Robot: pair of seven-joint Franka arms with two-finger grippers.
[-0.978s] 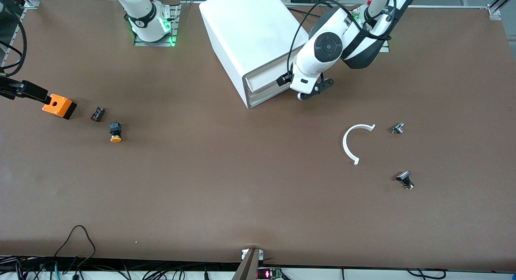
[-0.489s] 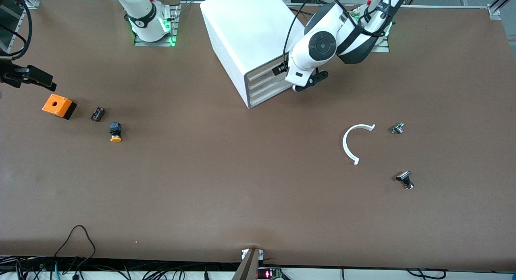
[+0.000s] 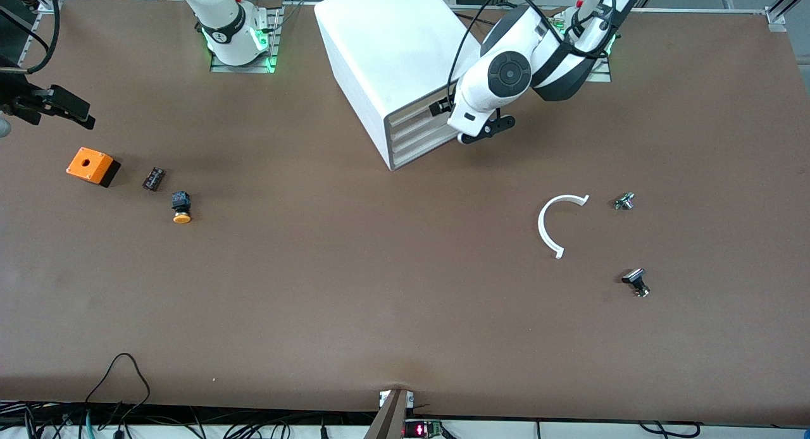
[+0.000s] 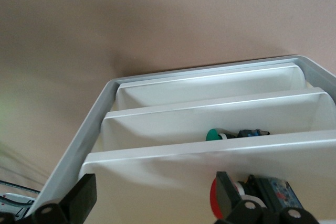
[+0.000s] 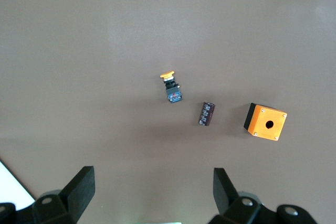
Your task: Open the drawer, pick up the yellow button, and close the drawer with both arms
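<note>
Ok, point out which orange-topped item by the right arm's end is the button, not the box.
The button: a small round orange cap on a black body, lying nearer the front camera than the square orange box with a hole. A small black part lies between them.

Drawer [image 3: 414, 113]: you see the topmost of four alike cream-white fronts in the big white cabinet [image 3: 386, 47]; it sits shut, flush with the three below it.
Button [image 3: 181, 209]: you find it lying on its side on the brown counter [image 3: 380, 287] toward the right arm's end, round orange cap pointing at the front camera, short black body away from it, near a small black part [image 3: 153, 178] and an orange box [image 3: 92, 166].
</note>
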